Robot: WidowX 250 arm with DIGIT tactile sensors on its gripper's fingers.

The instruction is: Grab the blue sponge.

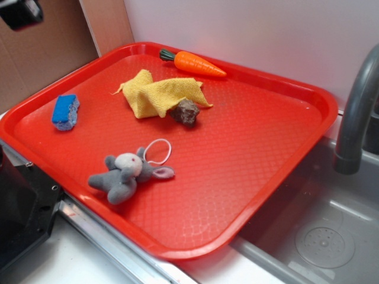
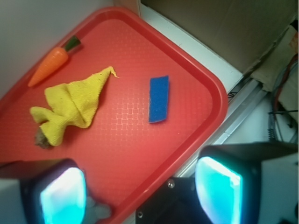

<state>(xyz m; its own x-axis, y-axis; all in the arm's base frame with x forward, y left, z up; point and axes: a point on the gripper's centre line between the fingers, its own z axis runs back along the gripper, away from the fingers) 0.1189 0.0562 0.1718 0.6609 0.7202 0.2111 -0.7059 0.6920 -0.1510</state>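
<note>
Blue sponge (image 1: 65, 111) lay flat near the left edge of the red tray (image 1: 249, 171), bright face up, paler rough side showing along its right flank; untouched, well apart from everything else on the tray.

Nearest in the wrist view: claw (image 2: 140, 193) spread wide, holding nothing, one glowing cyan pad (image 2: 63, 196) low at the left and the other (image 2: 217, 189) low at the right, hung above the tray's near rim. Sponge (image 2: 159, 99) seen beyond and between the pads, clear of both.

Near the front of the tray in the exterior view: grey plush toy (image 1: 124, 173) on its side, a thin white loop (image 1: 157, 151) just beside its head, seemingly touching. A scrap of grey visible beside the left pad in the wrist view, likely the same toy, too cut off to be sure.

Farther back, around mid-tray: crumpled yellow cloth (image 1: 157, 94), with a small brown rock-like lump (image 1: 186, 111) touching its lower right corner.

Farthest, close to the tray's back rim: orange toy carrot (image 1: 194, 63) with a dark green top, lying flat, near the cloth but apart from it.

Off the tray to the right: grey faucet (image 1: 355, 112) rising over a grey sink (image 1: 323, 236). Tray rested partly over the sink's edge and partly on the desk (image 1: 65, 263). Brown cardboard (image 1: 47, 53) stood behind at the left.
</note>
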